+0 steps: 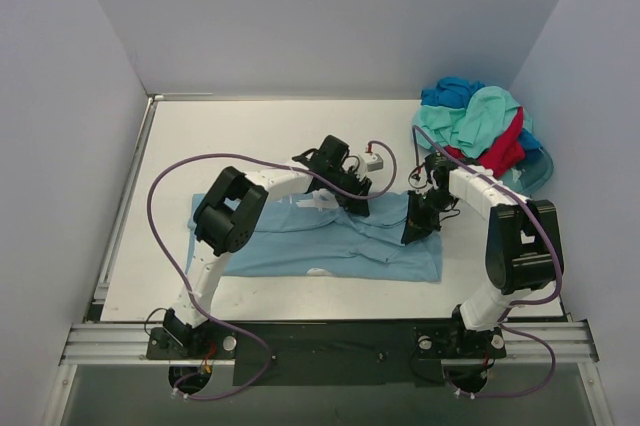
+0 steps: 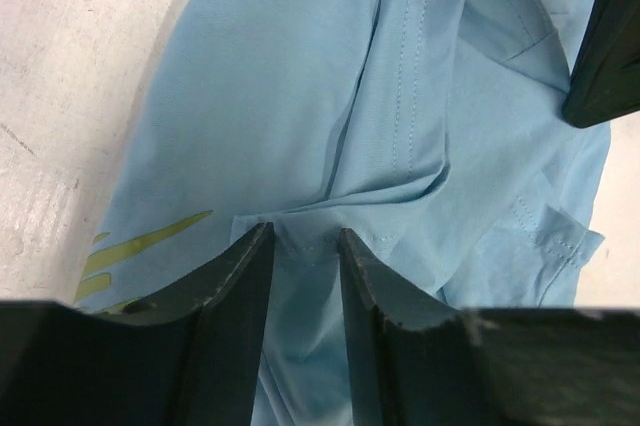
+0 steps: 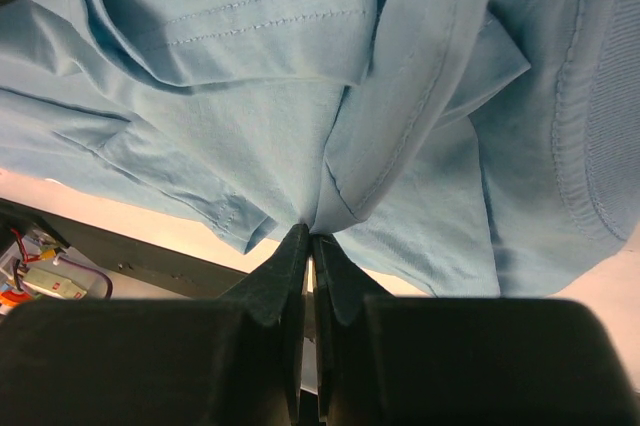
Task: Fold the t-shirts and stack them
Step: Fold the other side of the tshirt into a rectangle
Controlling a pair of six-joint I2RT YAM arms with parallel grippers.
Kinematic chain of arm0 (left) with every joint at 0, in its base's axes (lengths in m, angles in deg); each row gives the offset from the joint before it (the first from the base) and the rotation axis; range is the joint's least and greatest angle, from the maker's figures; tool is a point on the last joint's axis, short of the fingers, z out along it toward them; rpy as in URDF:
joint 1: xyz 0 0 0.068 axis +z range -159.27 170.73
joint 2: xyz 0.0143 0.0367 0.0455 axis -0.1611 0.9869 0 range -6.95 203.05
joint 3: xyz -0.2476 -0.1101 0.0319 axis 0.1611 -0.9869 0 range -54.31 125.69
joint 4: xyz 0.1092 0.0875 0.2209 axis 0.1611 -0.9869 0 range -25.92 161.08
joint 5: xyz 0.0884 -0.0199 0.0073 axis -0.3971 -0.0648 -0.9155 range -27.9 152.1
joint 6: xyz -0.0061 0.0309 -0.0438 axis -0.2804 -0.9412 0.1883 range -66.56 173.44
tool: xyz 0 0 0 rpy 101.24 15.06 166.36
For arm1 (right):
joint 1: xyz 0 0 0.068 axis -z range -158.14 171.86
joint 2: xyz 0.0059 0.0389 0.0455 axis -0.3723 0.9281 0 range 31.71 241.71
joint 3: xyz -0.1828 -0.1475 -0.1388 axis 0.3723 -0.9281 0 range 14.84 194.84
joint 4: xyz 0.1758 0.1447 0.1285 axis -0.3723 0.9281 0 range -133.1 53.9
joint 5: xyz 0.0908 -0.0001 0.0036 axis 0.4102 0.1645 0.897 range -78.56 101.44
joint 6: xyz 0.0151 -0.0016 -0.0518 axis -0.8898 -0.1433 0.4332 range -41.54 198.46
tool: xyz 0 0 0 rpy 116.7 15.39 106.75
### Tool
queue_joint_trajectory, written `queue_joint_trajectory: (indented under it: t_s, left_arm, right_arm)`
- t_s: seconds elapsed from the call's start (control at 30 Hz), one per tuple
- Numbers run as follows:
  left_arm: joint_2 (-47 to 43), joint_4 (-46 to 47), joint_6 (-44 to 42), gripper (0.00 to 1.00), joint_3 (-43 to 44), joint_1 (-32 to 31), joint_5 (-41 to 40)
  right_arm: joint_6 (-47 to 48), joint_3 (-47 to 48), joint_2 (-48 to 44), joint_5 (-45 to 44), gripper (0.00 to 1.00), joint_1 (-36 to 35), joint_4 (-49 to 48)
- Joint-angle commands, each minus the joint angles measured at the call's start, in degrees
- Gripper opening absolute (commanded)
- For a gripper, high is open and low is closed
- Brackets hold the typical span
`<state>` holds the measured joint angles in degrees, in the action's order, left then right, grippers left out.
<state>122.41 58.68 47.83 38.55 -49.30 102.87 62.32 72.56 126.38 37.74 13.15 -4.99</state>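
The light sky-blue t-shirt (image 1: pixel 300 246) is lying spread across the middle of the desk (image 1: pixel 250 136), rumpled toward its right end. The left hand (image 2: pixel 305 246) is reaching down onto the shirt's far-side middle. Its fingers are standing apart, released, with a stitched fold of cloth running between them. The right hand (image 3: pixel 308 241) is clenching a ridge of the same shirt near its right end, just beside the left hand. The mint-green, red and deeper blue t-shirts (image 1: pixel 480 126) are sitting heaped in the far right corner, close behind the right hand.
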Motion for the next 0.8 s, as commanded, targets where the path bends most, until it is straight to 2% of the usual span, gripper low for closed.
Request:
queue_joint_trajectory:
  t_s: [0.0,0.07,0.1,0.2,0.47,0.77]
  left_arm:
    - [0.19,-0.60,-1.43,0.34,1.19,-0.22,1.05]
    - [-0.33,-0.87,-0.72,0.04,1.10,-0.14,2.28]
    - [-0.68,-0.78,-0.11,0.00,1.10,0.13,2.47]
    - [-2.27,1.06,4.01,0.00,1.09,1.62,2.55]
    - [-5.52,0.80,8.33,0.00,0.92,4.87,-2.10]
    - [-5.79,-1.04,5.96,0.00,-0.93,4.87,-2.55]
  right_arm:
    - [0.67,0.03,-0.19,-0.90,0.00,0.01,2.67]
    - [0.67,-0.14,-0.28,-1.17,0.00,0.10,2.76]
    - [0.76,-0.14,-0.37,-1.26,0.00,0.10,2.67]
    - [0.41,-0.76,-0.28,-1.96,0.00,0.27,2.85]
    - [-0.91,-3.05,1.48,-3.01,0.00,1.68,2.76]
    - [-0.82,-2.87,3.06,-2.93,0.00,2.03,2.67]
